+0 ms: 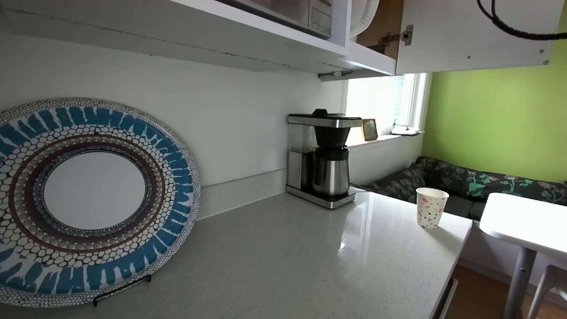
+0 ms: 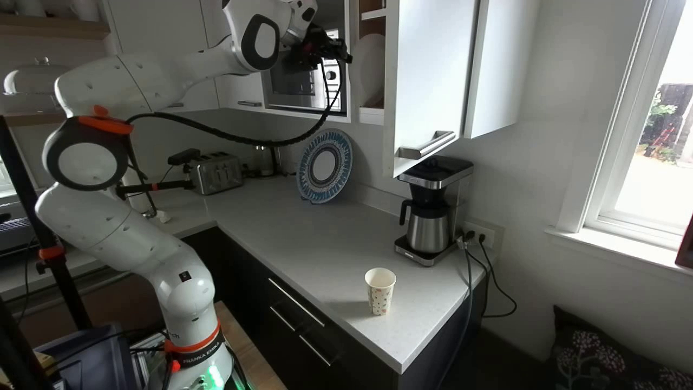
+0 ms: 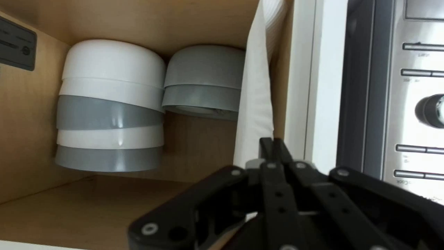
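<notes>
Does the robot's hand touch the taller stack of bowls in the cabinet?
Apart: in the wrist view, wooden cabinet interior shows between the hand and the taller stack.

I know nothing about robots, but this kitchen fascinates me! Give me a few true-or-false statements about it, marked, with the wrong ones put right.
1. The gripper is near an open cupboard. True.
2. The gripper's jaws are spread wide. False: they are shut.
3. A steel jug stands in the coffee maker. True.
4. The paper cup lies on its side. False: the paper cup stands upright on the counter.
5. The bowls in the cupboard are all white. False: some bowls are grey.
6. The patterned plate is propped upright. True.
</notes>
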You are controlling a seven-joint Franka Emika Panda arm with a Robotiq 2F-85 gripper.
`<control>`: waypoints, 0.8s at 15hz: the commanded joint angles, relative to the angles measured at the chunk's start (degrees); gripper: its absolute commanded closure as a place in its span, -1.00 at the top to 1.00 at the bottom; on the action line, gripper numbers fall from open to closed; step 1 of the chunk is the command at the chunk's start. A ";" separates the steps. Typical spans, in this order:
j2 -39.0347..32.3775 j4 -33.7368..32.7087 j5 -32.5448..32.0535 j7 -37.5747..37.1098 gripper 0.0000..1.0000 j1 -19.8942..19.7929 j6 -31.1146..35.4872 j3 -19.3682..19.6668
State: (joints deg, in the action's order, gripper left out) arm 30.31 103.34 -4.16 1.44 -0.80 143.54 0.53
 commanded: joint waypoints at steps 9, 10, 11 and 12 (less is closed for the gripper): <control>-3.63 -2.37 2.23 13.25 -1.00 5.94 3.30 3.35; -4.12 -2.39 2.60 13.91 -1.00 6.38 3.79 3.62; -4.62 -2.51 2.66 14.32 -1.00 6.50 4.32 3.72; -5.22 -2.58 3.22 14.95 -1.00 7.02 5.12 4.04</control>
State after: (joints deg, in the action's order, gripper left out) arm 26.98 101.27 -3.14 13.32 4.17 146.36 3.23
